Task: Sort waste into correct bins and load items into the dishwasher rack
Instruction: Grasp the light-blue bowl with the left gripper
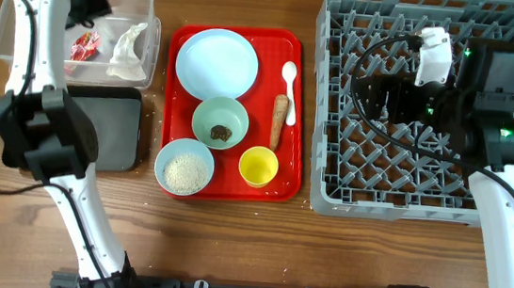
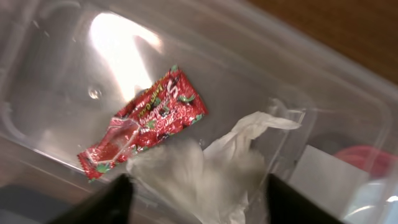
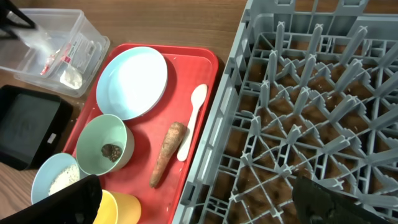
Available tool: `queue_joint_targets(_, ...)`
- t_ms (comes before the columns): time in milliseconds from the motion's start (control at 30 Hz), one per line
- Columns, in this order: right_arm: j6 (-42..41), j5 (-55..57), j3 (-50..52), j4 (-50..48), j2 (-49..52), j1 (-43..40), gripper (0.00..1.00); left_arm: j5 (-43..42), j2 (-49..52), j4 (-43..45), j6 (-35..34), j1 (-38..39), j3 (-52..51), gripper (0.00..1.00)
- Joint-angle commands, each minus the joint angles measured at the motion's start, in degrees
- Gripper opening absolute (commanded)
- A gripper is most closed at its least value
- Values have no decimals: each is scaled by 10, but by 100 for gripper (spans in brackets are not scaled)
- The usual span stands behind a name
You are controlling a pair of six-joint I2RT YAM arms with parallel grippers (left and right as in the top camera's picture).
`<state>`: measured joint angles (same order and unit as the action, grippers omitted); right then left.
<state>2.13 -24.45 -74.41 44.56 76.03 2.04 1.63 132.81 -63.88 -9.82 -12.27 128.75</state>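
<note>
My left gripper (image 1: 91,0) hangs open over the clear plastic bin (image 1: 8,30). Inside it lie a red wrapper (image 2: 146,121) and crumpled white paper (image 2: 205,168); another white paper is falling from the spread fingers (image 2: 106,202). My right gripper (image 3: 205,208) is open and empty over the grey dishwasher rack (image 1: 393,204), near its left rim. On the red serving tray (image 1: 299,49) are a pale blue plate (image 1: 216,63), a bowl with a brown scrap (image 1: 220,123), a bowl of rice (image 1: 184,167), a yellow cup (image 1: 258,166), a white spoon (image 1: 290,79) and a carrot stick (image 1: 279,121).
The shallow black bin (image 1: 116,130) lies in front of the clear bin, left of the red tray. A few grains of rice are scattered on the wooden table (image 1: 321,264) near the tray's front edge. The left arm's links stand over the black bin's left side.
</note>
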Motion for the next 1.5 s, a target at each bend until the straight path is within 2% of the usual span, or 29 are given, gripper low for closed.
queue_joint_targets(0,-8,-9,-14,-5,7,0,100,-20,-12,17,-1,-2,3,99)
queue_joint_targets(67,-8,-9,-14,-5,7,0,100,-25,-24,26,-1,-2,3,100)
queue_joint_targets(167,-8,-9,-14,-6,7,0,100,-75,-76,24,-1,-1,4,100)
queue_joint_targets(267,-8,-9,-14,-7,7,0,100,-213,-150,-3,-1,7,4,100)
queue_joint_targets(300,-8,-9,-14,-9,7,0,100,-224,-161,-18,-1,13,4,100)
queue_joint_targets(400,-8,-9,-14,-17,7,0,100,-219,-176,-131,-1,63,3,100)
queue_joint_targets(500,-8,-9,-14,-21,7,0,100,-192,-167,-192,-1,119,-11,100)
queue_joint_targets(567,-8,-9,-14,-23,7,0,100,-158,-162,-198,-21,181,-44,100)
queue_joint_targets(633,-8,-9,-14,-23,7,0,100,-118,-157,-180,-45,234,-81,100)
queue_joint_targets(733,-8,-9,-14,-21,7,0,100,-53,-156,-106,-106,310,-176,100)
queue_joint_targets(900,-8,-9,-14,-21,7,0,100,-52,-156,28,-121,368,-315,100)
queue_joint_targets(1033,-9,-9,-14,-18,7,0,100,-52,-156,94,-121,394,-386,97)
queue_joint_targets(1100,-9,-9,-14,-17,7,0,100,-52,-155,112,-121,398,-403,91)
queue_joint_targets(1200,-13,-9,-14,-16,7,0,100,-52,-155,148,-121,399,-428,76)
queue_joint_targets(1367,-12,-9,-14,-14,7,0,100,-52,-155,172,-121,399,-458,31)
queue_joint_targets(1433,-13,-9,-14,-14,7,0,100,-52,-155,171,-122,399,-458,18)
queue_joint_targets(1467,-12,-9,-14,-14,7,0,100,-52,-155,169,-132,399,-458,5)
